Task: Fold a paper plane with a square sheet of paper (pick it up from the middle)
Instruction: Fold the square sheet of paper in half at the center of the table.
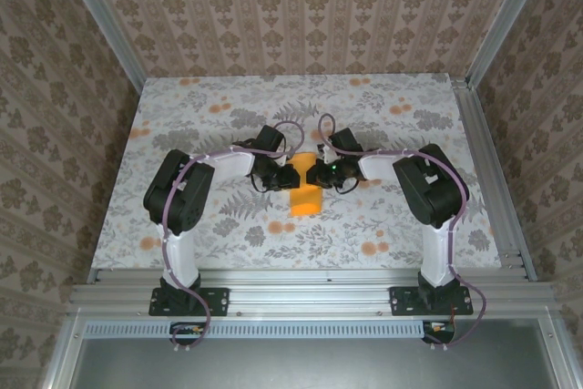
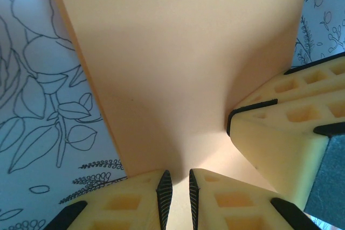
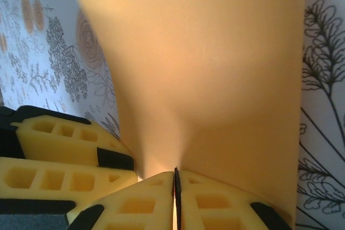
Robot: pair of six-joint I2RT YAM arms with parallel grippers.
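left claw (image 2: 176, 195) and right claw (image 3: 176, 187), two in all, each rest their fingertips on the one square sheet of paper (image 1: 305, 199), which lies under them at the middle of the flower-printed table (image 1: 392, 225).

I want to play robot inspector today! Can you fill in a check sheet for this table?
Surface: flower-printed table cover, lying flat.
Job's things: orange square sheet of paper mid-table, its middle under the fingertips; not a plane yet.
Clutter: nothing seen.
Grippers: left gripper and right gripper are both resting on the sheet, close together.
Cables: purple cables run along both arms and loop at the wrists.
Surroundings: patterned walls, metal frame at the near edge.
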